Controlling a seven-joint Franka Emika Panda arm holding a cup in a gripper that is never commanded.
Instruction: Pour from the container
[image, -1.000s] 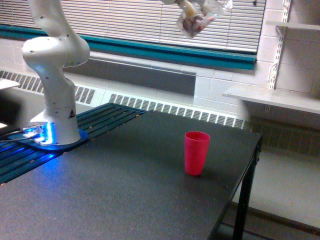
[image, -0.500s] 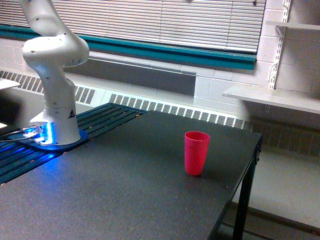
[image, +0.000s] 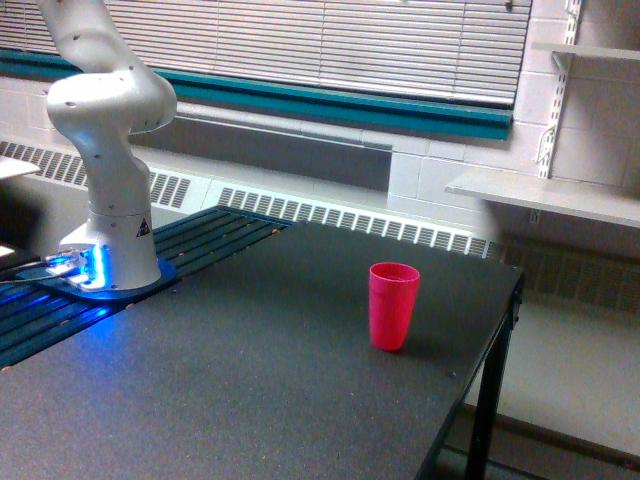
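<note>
— Risks first. We have the gripper and the container both out of view above the top edge; only the arm (image: 105, 150), its lower links and base, shows at the table's left edge as the exterior view has it. We cannot say where the container's mouth sits relative to anything below.

— So the main hazard?

— Misalignment, in our judgement. Red cup (image: 393, 305) stands upright near the table's (image: 250, 400) right edge, toward the far side, well apart from the arm's base. It is wide-mouthed. If the pour comes from high up, loose pieces would likely scatter, bounce off the rim, land on the dark tabletop or roll over the right edge to the floor.

— Anything else?

— Cup looks light and stands free. A knock on the way down, or a heavy fall of contents, could tip it. Nothing braces it.

— Hand state?

— We cannot tell. It is not in the picture, so how wide it stands, and what it grips, are unknown to us here.

— How does the container look?

— Nothing to record; it is not visible at all. We note only that it is not on the table.

— Tabletop?

— Bare apart from the red cup; no spill seen.
</note>
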